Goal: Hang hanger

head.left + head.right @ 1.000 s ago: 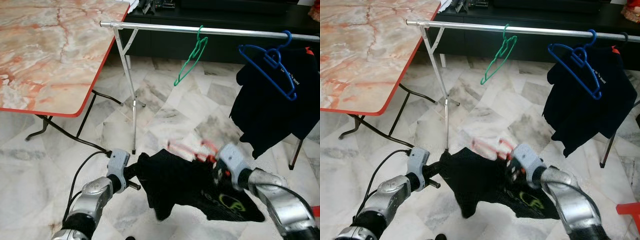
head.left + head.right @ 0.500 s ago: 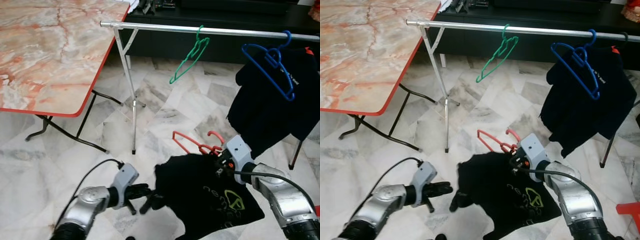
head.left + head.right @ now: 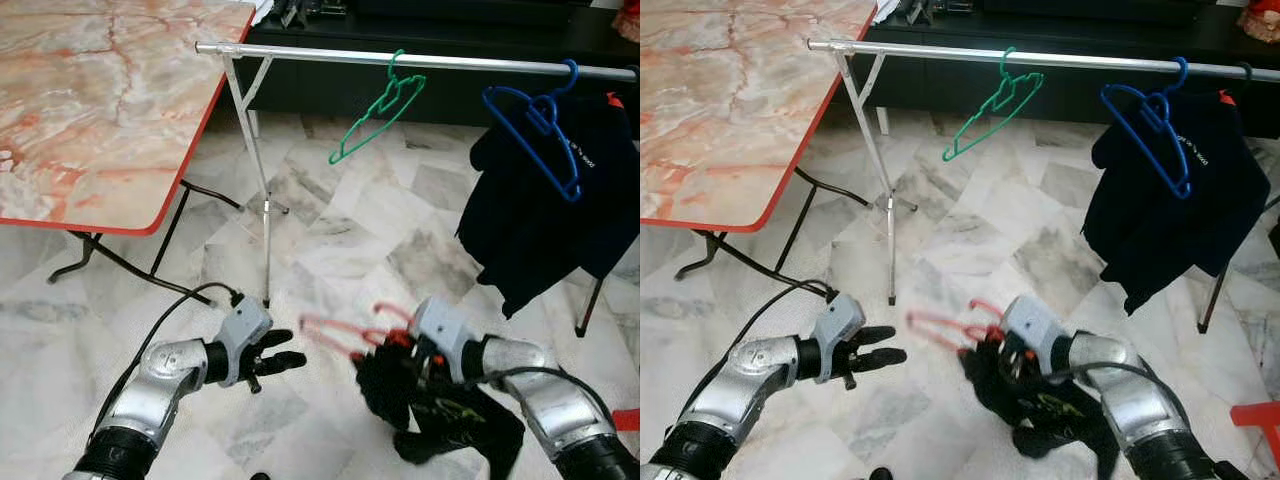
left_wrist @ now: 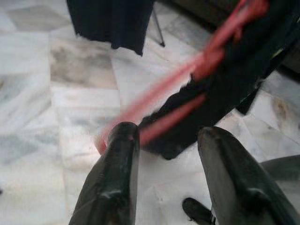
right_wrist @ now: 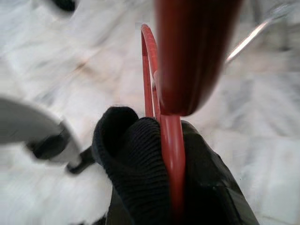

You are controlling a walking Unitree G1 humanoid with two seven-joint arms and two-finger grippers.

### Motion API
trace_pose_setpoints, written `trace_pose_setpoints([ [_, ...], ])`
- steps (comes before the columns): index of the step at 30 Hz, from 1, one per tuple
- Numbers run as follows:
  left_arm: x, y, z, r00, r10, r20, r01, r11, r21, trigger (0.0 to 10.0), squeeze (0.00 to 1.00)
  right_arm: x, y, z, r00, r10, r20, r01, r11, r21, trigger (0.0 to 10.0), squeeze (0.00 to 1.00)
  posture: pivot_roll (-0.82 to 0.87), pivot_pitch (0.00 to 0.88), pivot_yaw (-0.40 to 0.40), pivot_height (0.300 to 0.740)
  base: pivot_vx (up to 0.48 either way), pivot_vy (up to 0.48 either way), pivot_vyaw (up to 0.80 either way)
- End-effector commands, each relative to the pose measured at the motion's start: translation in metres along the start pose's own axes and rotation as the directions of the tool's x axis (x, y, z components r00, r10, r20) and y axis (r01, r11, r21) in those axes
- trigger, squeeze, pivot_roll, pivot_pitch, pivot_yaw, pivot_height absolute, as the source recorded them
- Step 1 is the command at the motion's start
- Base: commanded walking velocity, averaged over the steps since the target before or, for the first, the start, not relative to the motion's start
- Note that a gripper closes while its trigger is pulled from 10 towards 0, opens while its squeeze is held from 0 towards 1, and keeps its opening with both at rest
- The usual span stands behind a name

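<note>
Below, a thin red plastic hanger (image 3: pixel 345 333) carrying a black shirt (image 3: pixel 450 420) is gripped by the right hand (image 3: pixel 425 350), not yet ready for the silver rail (image 3: pixel 400 58); the left hand (image 3: pixel 275 352) is spread, empty.

Downward head stereo; close wrist views

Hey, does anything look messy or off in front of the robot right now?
Yes. The black shirt is bunched up in a wad on the red hanger held by the right gripper, not draped across it.
</note>
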State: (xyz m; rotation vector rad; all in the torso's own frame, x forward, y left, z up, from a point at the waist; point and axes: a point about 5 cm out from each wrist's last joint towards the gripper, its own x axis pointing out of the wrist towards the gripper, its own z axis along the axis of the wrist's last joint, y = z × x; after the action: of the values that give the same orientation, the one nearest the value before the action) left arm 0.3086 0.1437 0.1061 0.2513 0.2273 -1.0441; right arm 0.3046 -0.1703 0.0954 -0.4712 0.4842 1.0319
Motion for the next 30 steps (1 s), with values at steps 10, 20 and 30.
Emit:
trace_pose_setpoints([
  [10,0.015,-0.028,0.005,0.969,-0.238,-0.061,0.241,0.969,0.058,10.0,1.0,0.015,0.007,0.001,0.992,0.12,-0.046,-0.123,0.989,-0.085,10.0,0.0,0.0,0.218,-0.027,0.74,0.0,0.0,0.0],
  [20,0.032,-0.032,0.0,0.967,-0.218,-0.129,0.233,0.965,0.122,10.0,1.0,0.01,0.016,0.014,0.968,0.25,-0.013,-0.249,0.955,-0.163,10.0,0.0,-0.02,0.227,-0.036,0.74,0.0,0.0,0.0],
  [30,0.035,-0.031,-0.005,0.964,-0.181,-0.196,0.219,0.956,0.194,10.0,0.0,0.008,0.021,0.013,0.954,0.3,-0.027,-0.3,0.935,-0.19,10.0,0.0,-0.02,0.238,-0.045,0.74,0.0,0.0,0.0],
])
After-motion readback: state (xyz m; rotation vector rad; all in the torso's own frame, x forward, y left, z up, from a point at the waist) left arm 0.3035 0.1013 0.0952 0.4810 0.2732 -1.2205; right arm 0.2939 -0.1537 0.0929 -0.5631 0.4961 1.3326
